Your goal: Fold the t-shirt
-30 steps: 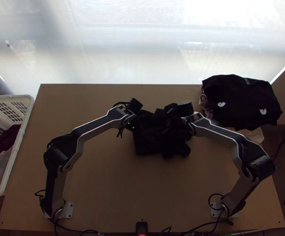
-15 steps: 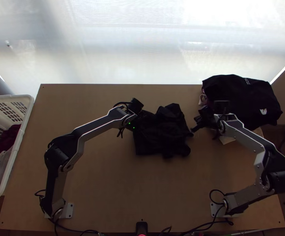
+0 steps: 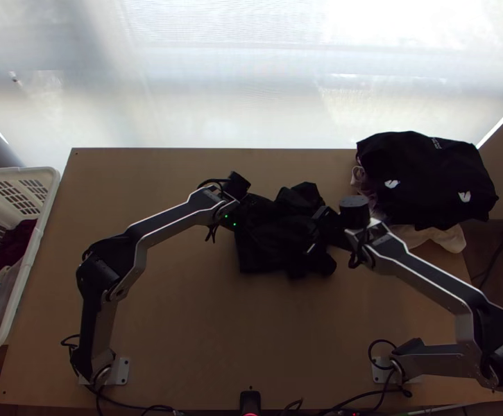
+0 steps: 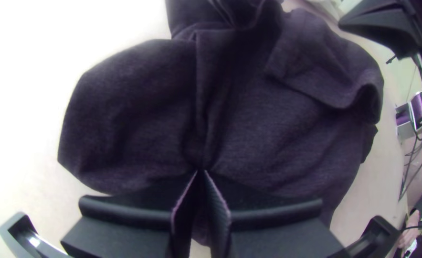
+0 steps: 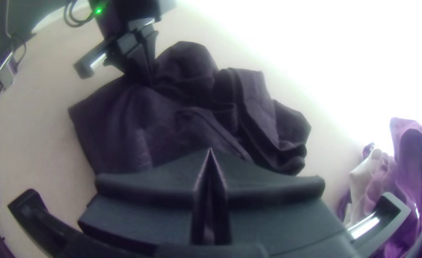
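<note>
The black t-shirt [image 3: 272, 243] lies bunched in a heap on the table, with loose folds. At its upper left in the top view is my left gripper [image 3: 245, 206]; in the left wrist view my left gripper [image 4: 201, 172] is shut on the t-shirt [image 4: 278, 119], and creases run into its fingertips. My right gripper [image 3: 326, 225] is over the heap's right side. In the right wrist view my right gripper [image 5: 210, 152] has its fingertips together in front of the t-shirt [image 5: 125, 129], with no cloth visible between them.
A black cloth with white marks [image 3: 424, 180] lies at the table's far right corner, over paler cloths [image 3: 445, 238]. A white basket [image 3: 26, 277] holding clothes stands off the table's left edge. Bare tabletop [image 3: 237, 333] lies between the arms' bases.
My right gripper moved right, off the t-shirt, then came back left over its right side, higher than before. The left arm has stayed nearly still.
</note>
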Tool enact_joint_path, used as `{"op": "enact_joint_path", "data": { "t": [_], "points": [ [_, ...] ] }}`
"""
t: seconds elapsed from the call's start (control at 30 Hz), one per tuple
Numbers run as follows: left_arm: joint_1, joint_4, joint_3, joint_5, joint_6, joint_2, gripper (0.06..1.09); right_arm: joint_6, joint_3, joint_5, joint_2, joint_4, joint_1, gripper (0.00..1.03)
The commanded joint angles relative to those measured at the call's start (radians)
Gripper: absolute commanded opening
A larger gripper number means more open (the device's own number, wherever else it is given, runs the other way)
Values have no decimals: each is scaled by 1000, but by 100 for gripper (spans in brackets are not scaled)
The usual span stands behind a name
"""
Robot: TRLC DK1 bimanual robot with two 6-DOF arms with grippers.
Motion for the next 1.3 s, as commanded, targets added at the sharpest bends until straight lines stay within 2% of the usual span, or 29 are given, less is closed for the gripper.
{"op": "enact_joint_path", "data": {
  "t": [0.0,0.2,0.33,0.47,0.6,0.9,1.27],
  "points": [
    [16,9,-7,28,-6,-9,23,8,-96,92,-11,204,156,3],
    [16,19,-15,28,-10,-13,23,8,-144,173,-11,362,222,3],
    [17,19,-15,28,-12,-13,23,12,-153,212,-21,373,303,3],
    [20,21,-16,28,-13,-13,23,15,-203,244,8,450,383,3],
    [20,22,-18,28,-15,-13,23,8,-197,259,69,481,398,3],
    [20,22,-21,28,-15,-13,23,-117,-177,278,230,626,301,3],
    [20,22,-18,27,-15,-7,23,-221,-140,276,296,651,145,3]
  ]
}}
